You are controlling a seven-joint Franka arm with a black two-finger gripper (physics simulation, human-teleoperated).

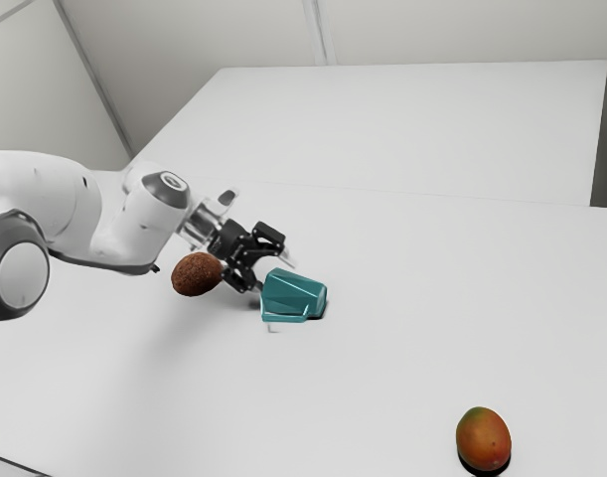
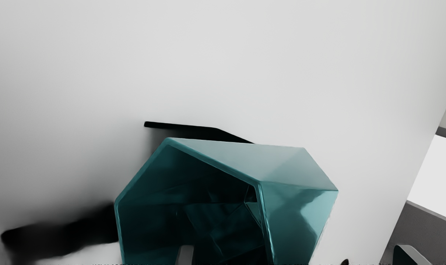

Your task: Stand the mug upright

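In the exterior view, seeing a glossy teal faceted mug (image 1: 295, 294) lying on its side on the smooth white table (image 1: 402, 258), beside the spread fingers of the black two-finger gripper (image 1: 274, 275). In the wrist view, looking into the mug's dark, angular mouth, catching one grey fingertip (image 2: 186, 254) overlapping it, the other well outside.
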